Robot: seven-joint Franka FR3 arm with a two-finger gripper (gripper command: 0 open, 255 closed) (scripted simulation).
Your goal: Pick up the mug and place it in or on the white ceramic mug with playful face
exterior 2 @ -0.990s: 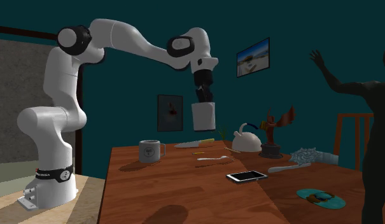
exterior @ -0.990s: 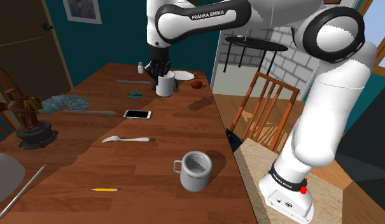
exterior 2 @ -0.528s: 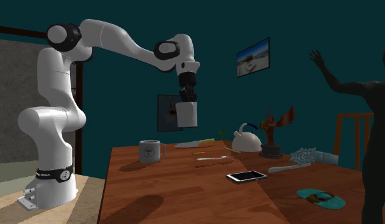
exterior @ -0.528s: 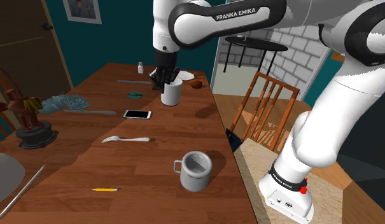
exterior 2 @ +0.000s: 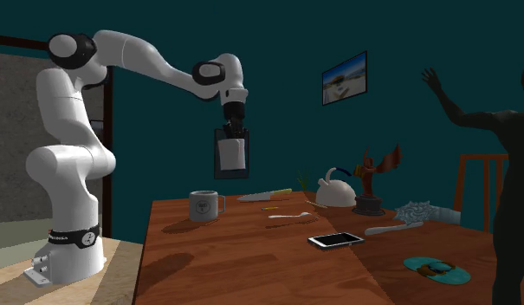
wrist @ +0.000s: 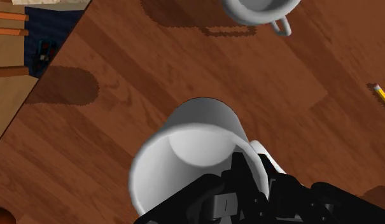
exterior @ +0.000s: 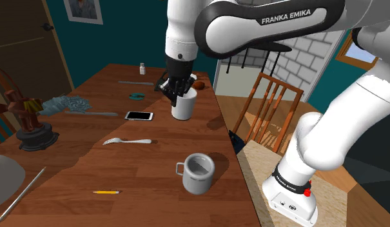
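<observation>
I am holding the plain white cylindrical mug (exterior: 184,105) (exterior 2: 231,154) (wrist: 184,153) in the air. My black two-finger gripper (exterior: 176,90) (exterior 2: 231,132) (wrist: 248,188) is clenched on the mug's wall at the rim, so the mug is hanging mouth-up beneath my hand. I judge that this rim hold is leaving the base free to go down into another cup. I also judge that the height is letting the base clear that cup's rim.

The cup I am aiming for, the pale grey-white handled mug (exterior: 199,172) (exterior 2: 203,205) (wrist: 258,7), is standing upright on the brown wooden table (exterior: 155,132), near the edge closest to my stand. My load is hanging well above it and off to one side, not yet over its opening.

Some things are escaping me. The wrist view's edge is cutting off most of the standing mug. Its playful face is showing only as a faint mark in the second exterior view. My own fingertips are blending into one dark mass, so how they are straddling the wall is hard to make out. I cannot tell where the held mug's handle is. A yellow pencil (exterior: 106,192) (wrist: 380,94) is lying apart from both mugs.
</observation>
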